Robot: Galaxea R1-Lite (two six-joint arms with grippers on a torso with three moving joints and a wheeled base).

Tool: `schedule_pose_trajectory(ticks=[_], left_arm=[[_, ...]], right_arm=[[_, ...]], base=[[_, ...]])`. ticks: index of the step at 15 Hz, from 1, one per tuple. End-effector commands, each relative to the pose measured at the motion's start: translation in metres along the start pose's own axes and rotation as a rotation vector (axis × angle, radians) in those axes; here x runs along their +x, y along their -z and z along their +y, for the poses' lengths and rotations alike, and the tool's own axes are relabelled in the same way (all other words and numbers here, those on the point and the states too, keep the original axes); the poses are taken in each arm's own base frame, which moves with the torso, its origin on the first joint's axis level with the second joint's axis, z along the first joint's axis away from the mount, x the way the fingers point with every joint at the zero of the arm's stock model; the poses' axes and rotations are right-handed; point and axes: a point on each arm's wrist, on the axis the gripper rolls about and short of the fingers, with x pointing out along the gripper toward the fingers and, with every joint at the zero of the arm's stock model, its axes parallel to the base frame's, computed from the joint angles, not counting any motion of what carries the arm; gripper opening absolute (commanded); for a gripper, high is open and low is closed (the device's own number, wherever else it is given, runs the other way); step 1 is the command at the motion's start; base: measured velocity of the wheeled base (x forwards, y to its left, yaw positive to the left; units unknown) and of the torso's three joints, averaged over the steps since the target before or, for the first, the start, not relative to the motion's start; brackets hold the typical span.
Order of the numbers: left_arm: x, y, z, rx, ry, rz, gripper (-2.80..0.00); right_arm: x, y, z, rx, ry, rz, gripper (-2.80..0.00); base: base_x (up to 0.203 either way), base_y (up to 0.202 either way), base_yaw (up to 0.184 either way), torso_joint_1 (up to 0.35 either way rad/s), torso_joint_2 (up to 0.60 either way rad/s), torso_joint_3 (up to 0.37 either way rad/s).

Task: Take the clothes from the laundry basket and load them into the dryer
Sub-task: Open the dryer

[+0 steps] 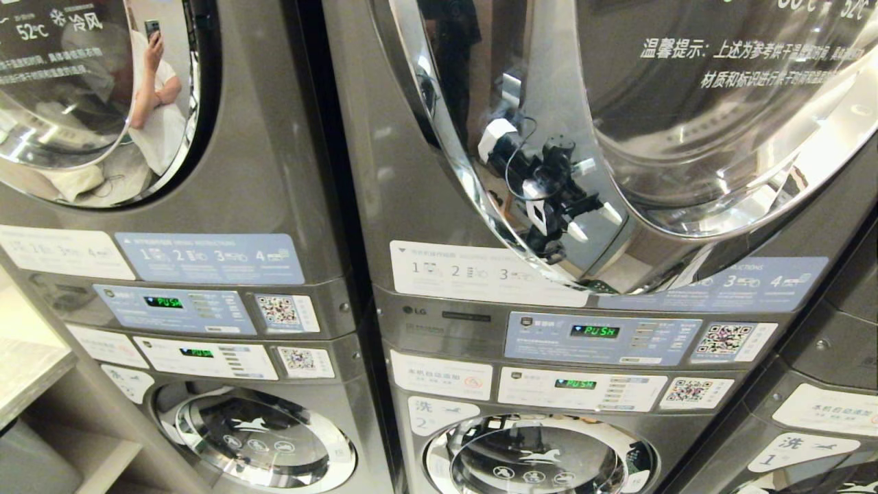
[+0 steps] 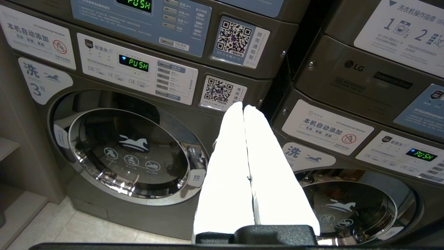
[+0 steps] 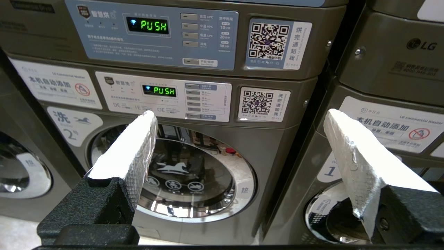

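**lintfan:** so where are you at with the laundry job? what are the pincers doing?

**me:** Parked right in front of the machines. My right gripper (image 3: 239,114) is fully released: the two white fingers (image 3: 133,149) stand far apart with nothing between them, pointing at the washer door (image 3: 180,173) marked 2. My left gripper (image 2: 244,107) is clenched, pads pressed flat against each other with nothing pinched in there. It's aimed at the gap between two lower washers.

**lintfan:** and the dryer?

**me:** The dryer (image 1: 425,206) is dead ahead in my head view, the upper unit of the middle stack, sitting on top of that number 2 washer. Its big chrome-ringed door (image 1: 686,137) fills the top right of what I see, and the rim hides part of the instruction sticker (image 1: 466,271) under it. Can't tell how far it's swung out. Its blue control panel (image 1: 603,337) shows PUSH in green, and so does the white washer panel (image 1: 582,387) just below.

**lintfan:** anything else going on?

**me:** There's an arm's reflection (image 1: 549,199) in the chrome of that door. The neighbouring dryer's door on the left mirrors a person (image 1: 154,89) holding up a phone.
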Motion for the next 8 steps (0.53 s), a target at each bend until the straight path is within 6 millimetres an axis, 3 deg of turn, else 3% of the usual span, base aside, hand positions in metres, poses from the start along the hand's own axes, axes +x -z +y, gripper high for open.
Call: schedule_pose_trajectory(ticks=[1, 8], left_arm=[[0.002, 0.0083, 0.0019, 0.0, -0.007, 0.029, -2.8], [0.002, 0.0083, 0.0019, 0.001, -0.008, 0.029, -2.8]], right_arm=[[0.0004, 0.0016, 0.0, 0.013, 0.003, 0.005, 0.0], [0.0004, 0.0015, -0.0001, 0.037, 0.009, 0.004, 0.0]], base=[[0.0, 0.0, 0.0, 0.0, 0.0, 0.0], [0.0, 0.0, 0.0, 0.0, 0.0, 0.0]])
